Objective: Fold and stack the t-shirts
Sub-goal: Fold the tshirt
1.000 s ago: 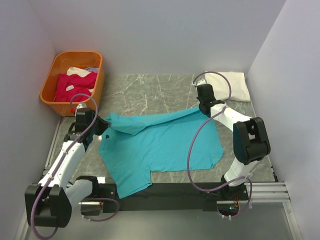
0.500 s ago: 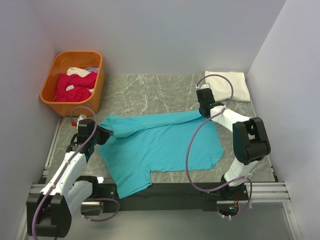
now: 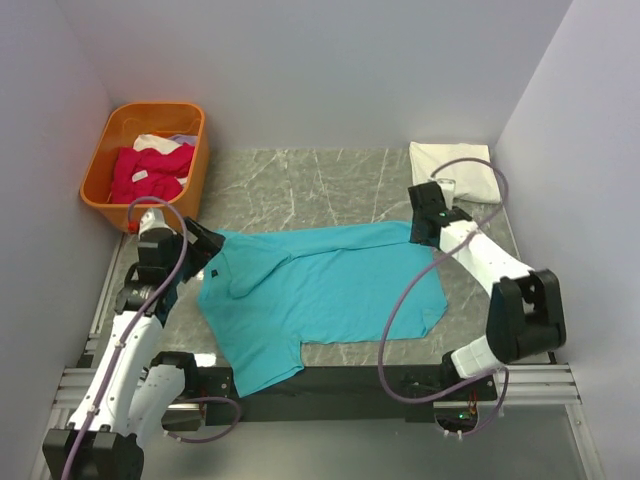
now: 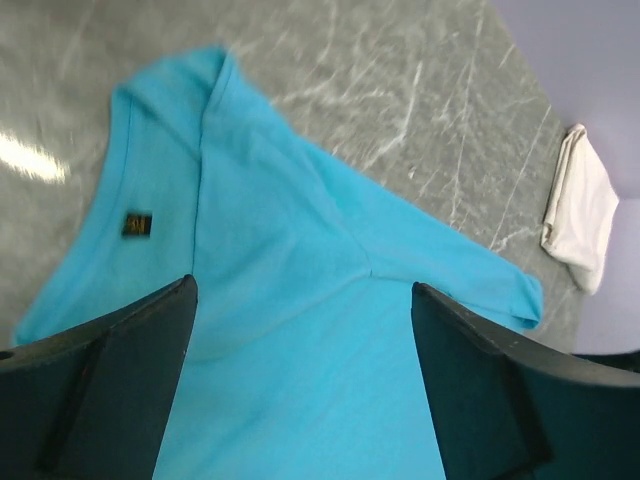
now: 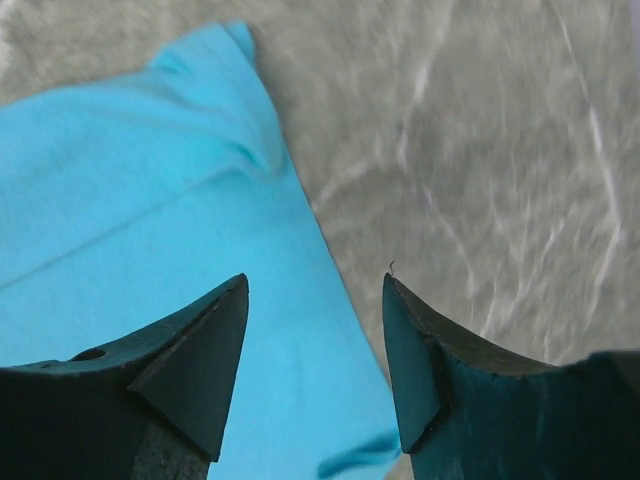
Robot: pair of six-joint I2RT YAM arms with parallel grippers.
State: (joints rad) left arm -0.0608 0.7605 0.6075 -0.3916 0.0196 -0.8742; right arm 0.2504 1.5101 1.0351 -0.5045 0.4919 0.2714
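Note:
A turquoise-teal t-shirt (image 3: 320,290) lies spread on the grey marble table (image 3: 300,180), its top edge folded over near the collar. The small dark neck label (image 4: 137,224) shows in the left wrist view. My left gripper (image 3: 207,243) hovers open over the shirt's left shoulder (image 4: 280,260), with nothing between its fingers (image 4: 110,380). At the shirt's upper right corner my right gripper (image 3: 418,225) is open too, above the cloth edge (image 5: 130,200), holding nothing. A folded white t-shirt (image 3: 455,170) rests at the back right. Magenta-pink t-shirts (image 3: 150,172) lie in the basket.
An orange plastic basket (image 3: 97,160) stands at the back left, beside the left arm. Walls close in on the left, back and right. A black rail (image 3: 330,380) runs along the near table edge between the arm bases.
Both grippers opened and let go of the teal shirt, and its raised top edge dropped flat. The left gripper moved only a little; the right gripper moved toward the near table edge.

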